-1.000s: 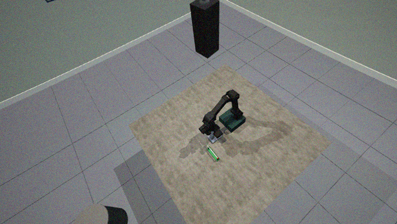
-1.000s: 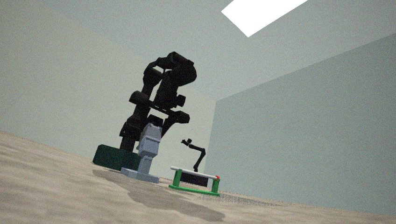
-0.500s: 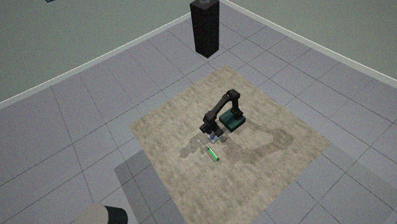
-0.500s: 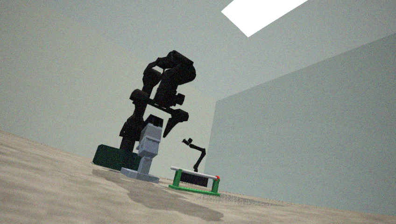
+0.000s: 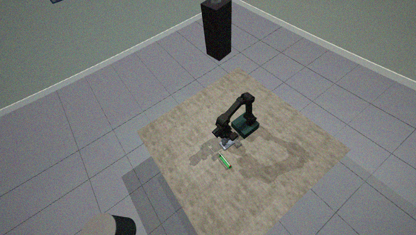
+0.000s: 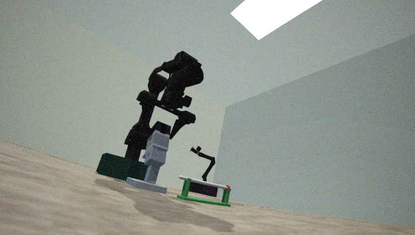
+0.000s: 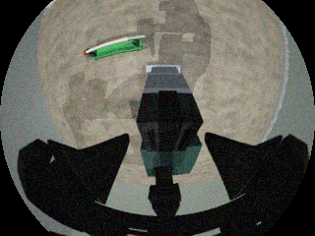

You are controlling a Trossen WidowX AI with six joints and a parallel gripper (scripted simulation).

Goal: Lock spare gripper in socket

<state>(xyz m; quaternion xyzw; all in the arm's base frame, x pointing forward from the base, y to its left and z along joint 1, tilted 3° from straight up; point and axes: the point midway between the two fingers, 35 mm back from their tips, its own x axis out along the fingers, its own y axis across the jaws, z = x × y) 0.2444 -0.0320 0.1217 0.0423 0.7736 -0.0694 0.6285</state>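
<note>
The pale grey mount [image 5: 229, 145] [image 6: 155, 157] stands upright on its flat base. The spare gripper, with a black top [image 6: 161, 127] [image 7: 169, 105] and what looks like a grey lower body, sits upright on the mount; how deep its spigot reaches is hidden. The white lock pin [image 5: 225, 159] [image 6: 203, 181] [image 7: 118, 41] lies along the green rack [image 5: 225, 163] [image 6: 203, 200] [image 7: 115, 49], outside the socket, its red head at the end away from the mount. My gripper [image 5: 226, 139] [image 6: 160, 135] [image 7: 167, 138] is open around the spare gripper's top, fingers on either side. Contact is unclear.
My arm's dark green base box [image 5: 244, 126] [image 6: 112, 167] stands close behind the mount. A black pedestal [image 5: 217, 30] stands off the mat [image 5: 286, 194], with another arm [image 6: 209, 158] on it. A round drum [image 5: 98, 233] is at the lower left of the top view.
</note>
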